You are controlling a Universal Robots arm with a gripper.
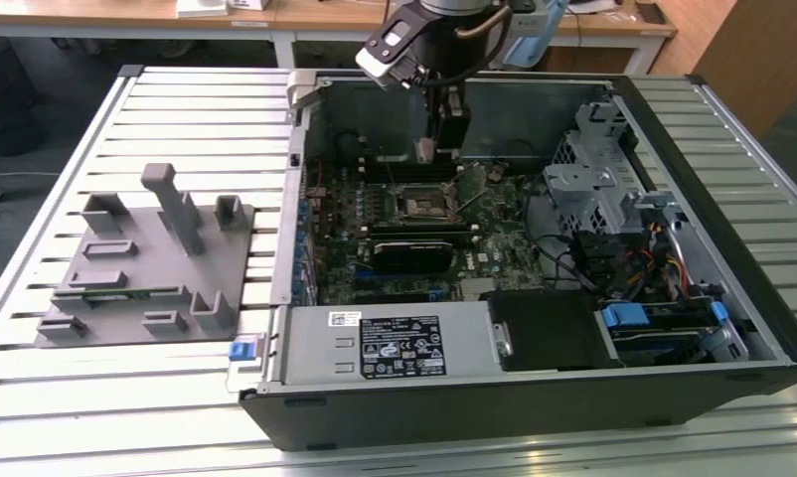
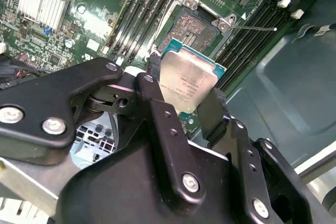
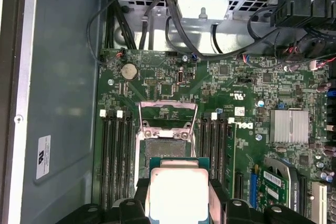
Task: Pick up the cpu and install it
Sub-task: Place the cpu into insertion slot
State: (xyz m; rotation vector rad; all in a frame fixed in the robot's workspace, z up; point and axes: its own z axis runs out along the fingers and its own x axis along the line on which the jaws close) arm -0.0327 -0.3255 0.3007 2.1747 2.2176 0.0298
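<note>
place: lab | signs: slatted metal bench (image 1: 68, 397), opened computer case (image 1: 505, 417), desks (image 1: 332, 15) behind

We find the computer case (image 1: 505, 402) lying open on the table (image 1: 173, 119), with the tray (image 1: 147, 288) just beside it on the exterior view's left. Inside the case the motherboard (image 1: 498, 248) lies flat, with the socket (image 1: 422, 204) near its middle and memory slots (image 3: 113, 150) on both sides of the socket. The drive cage (image 1: 597, 179) stands at the exterior view's right of the board, and the power supply (image 1: 386, 343) lies along the case's near wall. Above the board we see the gripper (image 1: 426, 151), the cpu (image 2: 186, 80) clamped between its fingers (image 2: 212, 111). The cpu hangs close to the socket but apart from it, on its far side in the exterior view.
</note>
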